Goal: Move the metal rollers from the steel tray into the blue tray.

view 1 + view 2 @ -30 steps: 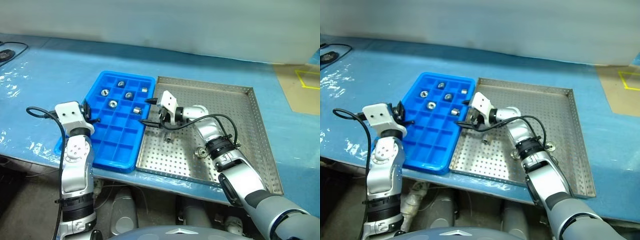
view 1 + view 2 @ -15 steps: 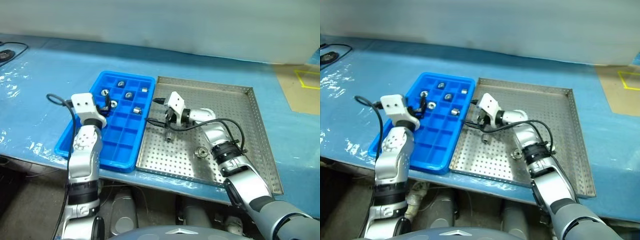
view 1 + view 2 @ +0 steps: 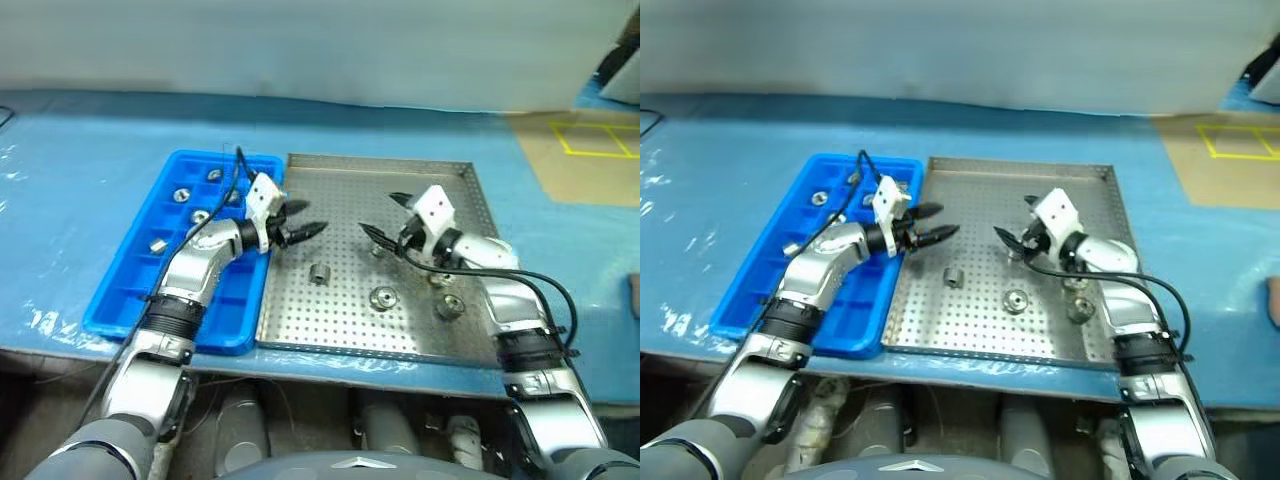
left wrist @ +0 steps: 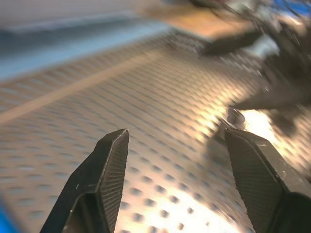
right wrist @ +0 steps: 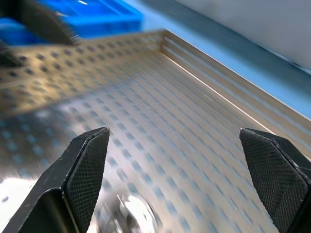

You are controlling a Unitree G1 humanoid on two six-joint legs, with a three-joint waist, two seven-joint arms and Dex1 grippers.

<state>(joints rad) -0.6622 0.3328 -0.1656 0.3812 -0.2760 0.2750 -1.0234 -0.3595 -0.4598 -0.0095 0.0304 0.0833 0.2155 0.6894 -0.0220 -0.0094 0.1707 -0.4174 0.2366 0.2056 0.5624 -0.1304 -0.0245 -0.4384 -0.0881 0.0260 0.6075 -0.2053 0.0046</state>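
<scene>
the left gripper (image 3: 306, 228) reaches over the near-left edge of the steel tray (image 3: 455, 340), fingers parted and empty. facing it across bare perforated steel, the right gripper (image 3: 383, 217) stands with its fingers spread wide, also empty. the head views show metal rollers (image 3: 319, 273) below and between the two grippers, loose on the steel, three more beneath the right gripper, and others behind the left gripper in the far compartments of the blue tray (image 3: 118, 305). the left wrist view adds a blurred roller just past its fingertips, beside the other gripper's dark shape. the right wrist view shows a smeared shiny roller between its fingers. no writing is legible anywhere.
</scene>
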